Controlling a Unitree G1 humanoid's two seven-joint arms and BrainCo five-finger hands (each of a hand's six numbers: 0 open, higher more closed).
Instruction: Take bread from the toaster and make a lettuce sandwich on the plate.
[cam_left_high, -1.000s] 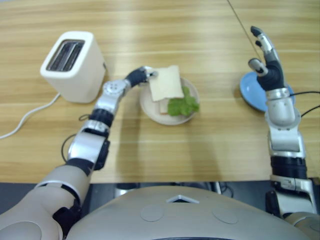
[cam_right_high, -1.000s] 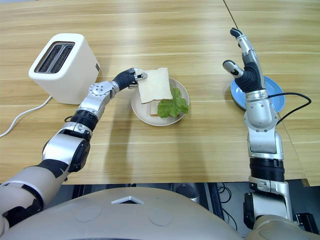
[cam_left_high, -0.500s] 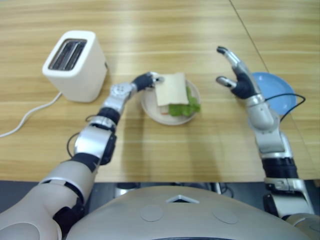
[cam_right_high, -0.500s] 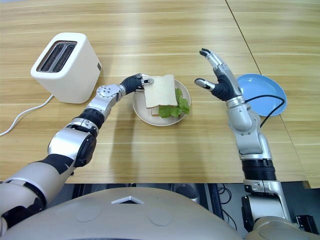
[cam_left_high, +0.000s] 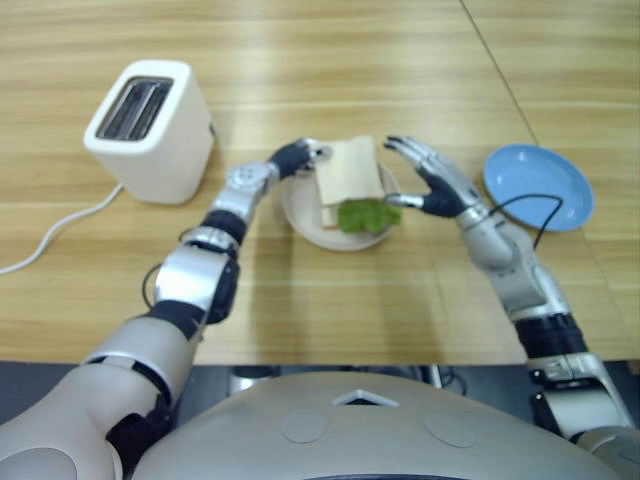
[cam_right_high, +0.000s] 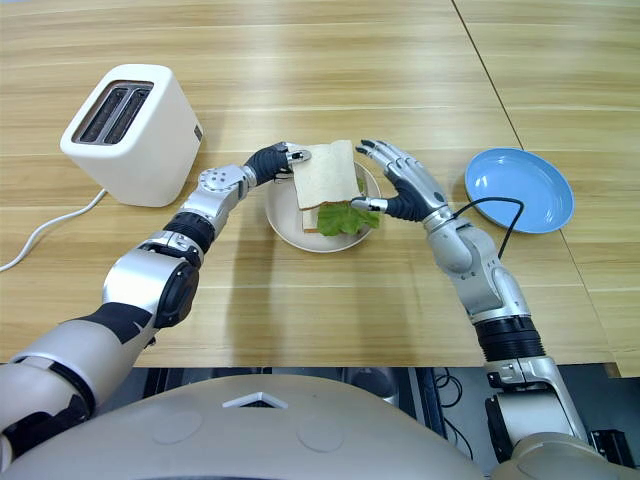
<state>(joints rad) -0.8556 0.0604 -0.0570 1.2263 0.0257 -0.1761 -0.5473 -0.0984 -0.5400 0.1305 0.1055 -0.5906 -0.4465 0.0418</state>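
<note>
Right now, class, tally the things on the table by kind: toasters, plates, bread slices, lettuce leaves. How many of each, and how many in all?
toaster: 1
plates: 2 (cream plate, blue plate)
bread slices: 2 (top slice, bottom slice)
lettuce leaf: 1
Total: 6

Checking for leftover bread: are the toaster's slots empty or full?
Empty, it seems: both slots of the toaster look dark, with nothing sticking out.
</note>
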